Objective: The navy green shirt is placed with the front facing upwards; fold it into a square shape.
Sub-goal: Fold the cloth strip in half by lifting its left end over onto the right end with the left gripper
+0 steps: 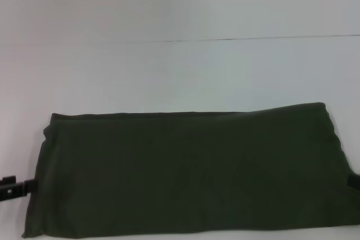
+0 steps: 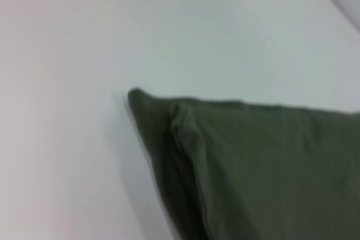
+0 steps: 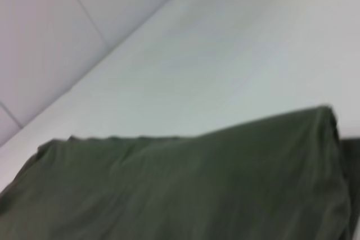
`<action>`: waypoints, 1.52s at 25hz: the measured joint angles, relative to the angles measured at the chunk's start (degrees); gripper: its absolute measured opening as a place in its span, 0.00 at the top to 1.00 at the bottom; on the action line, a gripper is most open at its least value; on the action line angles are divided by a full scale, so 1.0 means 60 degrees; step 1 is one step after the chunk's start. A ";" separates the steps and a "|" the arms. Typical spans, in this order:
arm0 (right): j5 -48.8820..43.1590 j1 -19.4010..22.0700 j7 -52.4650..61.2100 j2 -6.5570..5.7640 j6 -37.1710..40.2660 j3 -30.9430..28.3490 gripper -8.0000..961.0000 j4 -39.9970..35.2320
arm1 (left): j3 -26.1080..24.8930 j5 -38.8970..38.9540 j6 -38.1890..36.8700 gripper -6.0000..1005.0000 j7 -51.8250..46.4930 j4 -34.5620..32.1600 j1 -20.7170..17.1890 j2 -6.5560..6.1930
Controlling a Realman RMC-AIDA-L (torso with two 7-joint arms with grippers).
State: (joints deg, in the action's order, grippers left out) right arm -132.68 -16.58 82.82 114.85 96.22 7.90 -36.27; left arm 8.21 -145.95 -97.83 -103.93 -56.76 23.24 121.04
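- The navy green shirt lies on the white surface as a wide folded band, plain green side up, no lettering showing.
- It spans nearly the whole width of the head view, its far edge running left to right and its near edge reaching the bottom of the picture.
- The far-left corner is a folded point with a doubled layer just beside it; the far-right corner is rounded and slightly raised.
- The left tool shows only as a dark piece at the shirt's left edge, low on the near side; whether it is open or closed, I cannot tell.
- The right tool shows as a dark sliver at the shirt's right edge; its state cannot be told either.
- A thin seam crosses the surface far behind the shirt.
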 joint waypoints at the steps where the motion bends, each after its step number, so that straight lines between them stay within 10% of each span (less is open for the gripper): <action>1: 0.0105 -0.0007 -0.0024 -0.0016 0.0019 -0.0080 0.48 -0.0005 | -0.0008 0.0144 -0.0005 0.37 -0.0057 -0.0001 0.0020 -0.0003; 11: 0.1776 0.0036 -0.0240 -0.0260 0.0002 -0.0252 0.02 -0.0021 | -0.0053 0.1882 0.0066 0.10 -0.0364 0.0088 0.0135 -0.0059; 26: 0.2764 -0.1417 -0.1177 0.0368 0.0492 0.1267 0.03 0.0099 | 0.0941 0.0167 0.0192 0.08 -0.3833 -0.0263 0.0670 -0.0293; 38: 0.2767 -0.1838 -0.1190 0.0472 -0.0040 0.1969 0.03 0.0485 | 0.2176 0.0015 0.1174 0.09 -0.4671 -0.0150 0.0721 -0.0089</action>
State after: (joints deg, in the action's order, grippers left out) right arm -116.08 -27.61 75.68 117.68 95.98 19.71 -33.36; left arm 21.26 -145.86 -90.79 -131.96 -57.66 27.57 120.51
